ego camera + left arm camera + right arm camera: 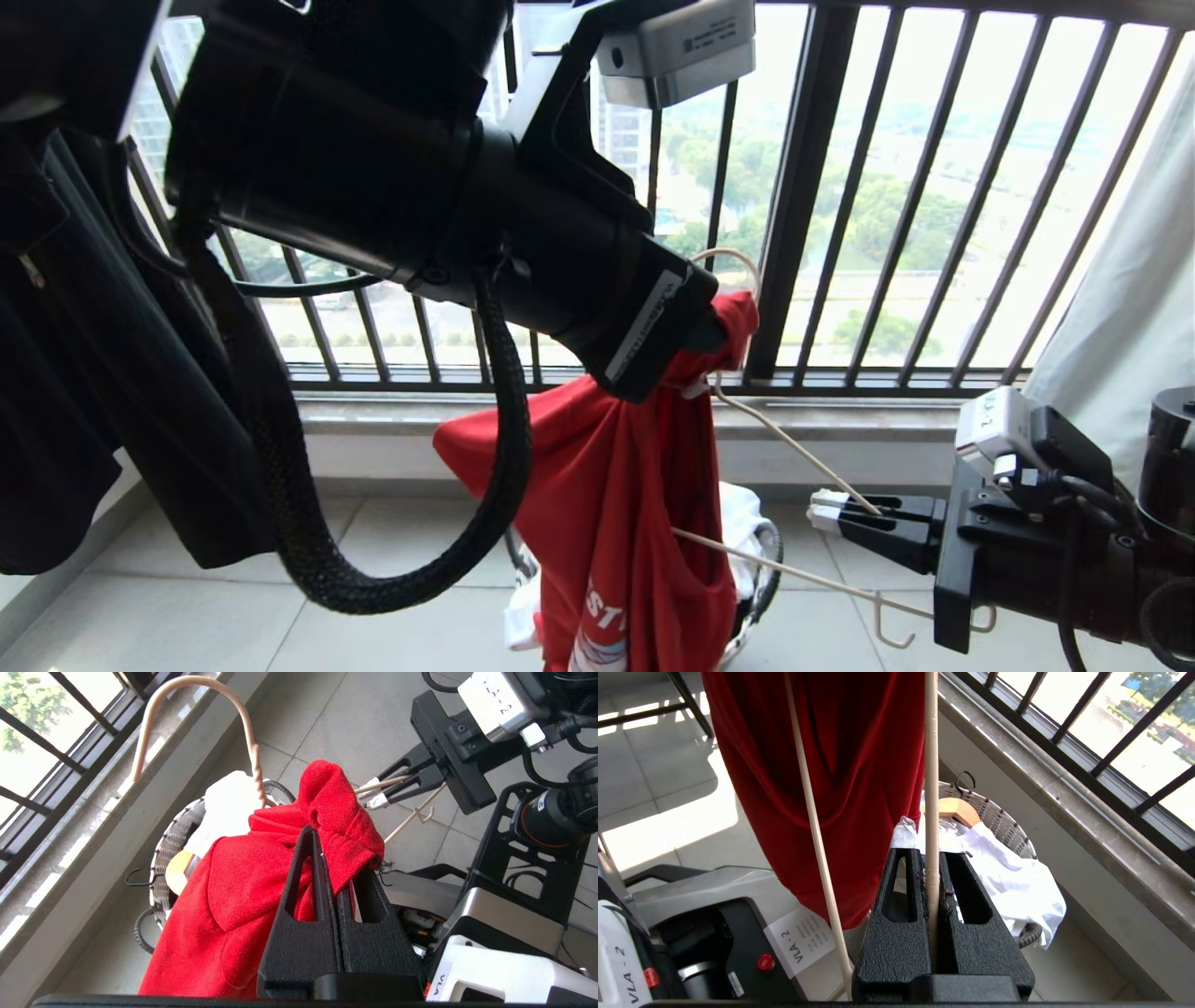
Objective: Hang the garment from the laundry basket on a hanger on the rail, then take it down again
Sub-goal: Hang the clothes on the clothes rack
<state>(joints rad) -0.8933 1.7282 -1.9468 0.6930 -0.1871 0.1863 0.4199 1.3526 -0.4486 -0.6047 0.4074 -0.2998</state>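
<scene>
While the left tool [340, 877] has its fingers clenched on a bunched fold of the garment [616, 504] up near the collar, I've got the red shirt dangling in mid-air in front of the dark balcony railing [803, 187]. Fabric hangs straight down from that pinch point, and the white lettering near the bottom edge of the head view is only partly readable.

Over on my right side, the right tool [834, 512] sits low and roughly level, clamped shut on one wire of the hanger [794, 448]. That hanger runs up at a slant into the shirt, its hooked neck poking out above the red cloth, just beside the left tool. Its hook isn't on anything that I can see.

Straight below the shirt is the laundry basket [1008, 826] on the tiled floor [168, 616], close to the ledge under the railing. White cloth [1013, 882] spills over its rim, and a wooden hanger [955, 809] lies inside. Dark clothing [84, 373] hangs at the far left of the head view.
</scene>
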